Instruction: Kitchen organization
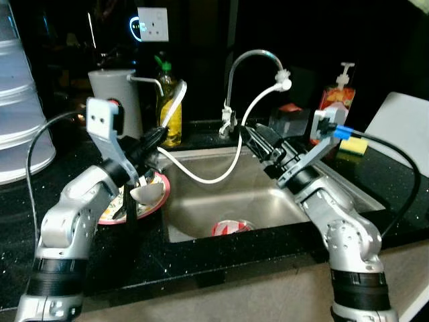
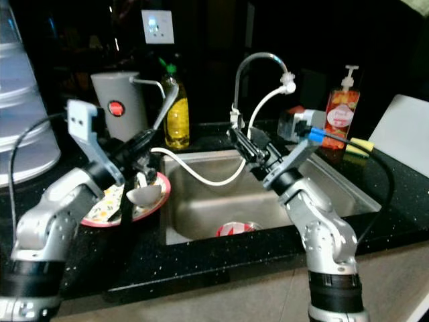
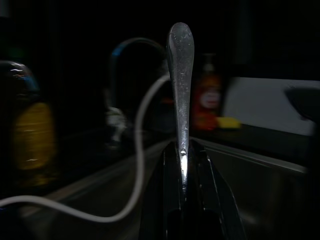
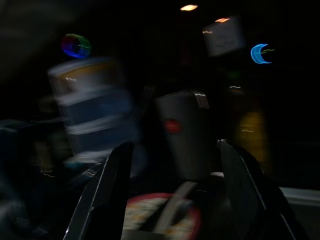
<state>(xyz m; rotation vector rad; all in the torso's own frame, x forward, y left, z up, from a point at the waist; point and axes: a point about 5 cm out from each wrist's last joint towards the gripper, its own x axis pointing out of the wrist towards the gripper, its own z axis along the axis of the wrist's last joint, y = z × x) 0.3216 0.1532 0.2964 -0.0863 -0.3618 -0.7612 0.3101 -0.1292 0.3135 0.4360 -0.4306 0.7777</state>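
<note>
Already your left gripper [image 1: 149,143] pinches the ladle [image 1: 149,190] mid-handle, bowl over the plate [image 1: 155,201], axis running 7 to 1 o'clock; right gripper [image 1: 258,144], spread empty, sits at 3 o'clock.

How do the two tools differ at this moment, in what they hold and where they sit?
The left tool is shut on a metal spoon; the right tool is open and holds nothing. The left tool sits over the red-rimmed plate on the counter, with the spoon's bowl hanging down towards it; the right tool hangs over the sink, near the faucet. Both are pairs of long black fingers on silver arms.
</note>
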